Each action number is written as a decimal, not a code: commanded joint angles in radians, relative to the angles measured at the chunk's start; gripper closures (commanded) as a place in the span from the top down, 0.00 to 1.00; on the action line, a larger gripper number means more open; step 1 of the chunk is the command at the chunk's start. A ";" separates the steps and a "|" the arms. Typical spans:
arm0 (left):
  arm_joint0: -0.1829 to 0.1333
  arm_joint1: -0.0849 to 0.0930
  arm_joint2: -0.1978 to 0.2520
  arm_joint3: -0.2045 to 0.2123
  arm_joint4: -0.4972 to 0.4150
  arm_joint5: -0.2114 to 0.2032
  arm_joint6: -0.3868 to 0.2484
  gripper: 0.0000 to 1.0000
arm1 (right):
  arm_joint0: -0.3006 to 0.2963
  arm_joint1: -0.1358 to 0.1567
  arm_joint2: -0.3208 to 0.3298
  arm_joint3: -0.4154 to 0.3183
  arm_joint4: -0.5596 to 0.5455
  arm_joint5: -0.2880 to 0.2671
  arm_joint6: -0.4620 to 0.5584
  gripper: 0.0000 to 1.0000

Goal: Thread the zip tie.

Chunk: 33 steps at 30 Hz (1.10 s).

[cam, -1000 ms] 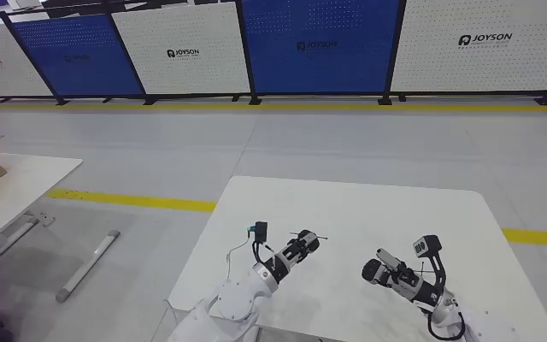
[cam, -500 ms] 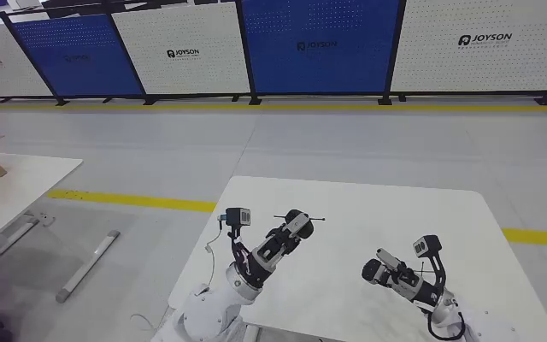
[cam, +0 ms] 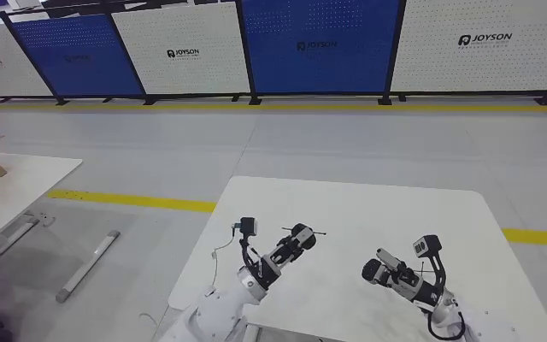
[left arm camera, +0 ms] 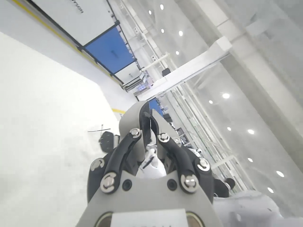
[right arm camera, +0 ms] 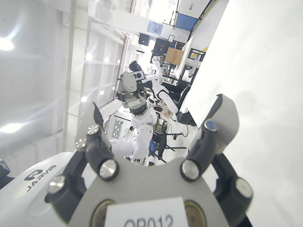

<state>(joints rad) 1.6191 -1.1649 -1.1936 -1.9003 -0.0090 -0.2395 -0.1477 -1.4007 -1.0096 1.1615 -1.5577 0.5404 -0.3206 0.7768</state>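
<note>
A thin black zip tie (cam: 318, 232) is pinched in my left gripper (cam: 302, 234), which is shut on it above the left half of the white table (cam: 385, 201). The tie sticks out on both sides of the fingers. In the left wrist view the strip (left arm camera: 150, 121) runs between the closed fingertips of the left gripper (left arm camera: 148, 106). My right gripper (cam: 374, 263) hovers over the table's near right part, open, with nothing between its fingers (right arm camera: 220, 102). Another thin black strip (cam: 417, 274) shows beside the right arm; I cannot tell whether it lies on the table.
The table's left edge (cam: 201, 248) runs close to the left arm, with grey floor beyond it. A second white table (cam: 34, 175) stands at the far left. Blue and white fence panels (cam: 320, 47) line the back behind a yellow floor line.
The left arm first swung up and to the left with the zip tie, then came partway back toward the right. The right arm has not moved.
</note>
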 commanded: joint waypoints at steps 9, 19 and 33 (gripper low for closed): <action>-0.076 -0.016 0.093 0.184 0.131 0.084 0.042 0.00 | 0.000 0.000 0.000 0.000 0.000 0.000 0.000 1.00; -0.082 -0.020 0.102 0.190 0.118 0.093 0.052 0.00 | 0.000 0.000 0.000 0.000 0.000 0.000 0.000 1.00; 0.060 0.002 -0.006 -0.156 -0.025 -0.101 -0.016 0.00 | 0.000 0.000 0.000 0.000 0.000 0.000 0.000 1.00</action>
<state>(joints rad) 1.6662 -1.1648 -1.1924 -2.0281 -0.0298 -0.3411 -0.1557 -1.4007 -1.0096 1.1615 -1.5577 0.5404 -0.3206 0.7768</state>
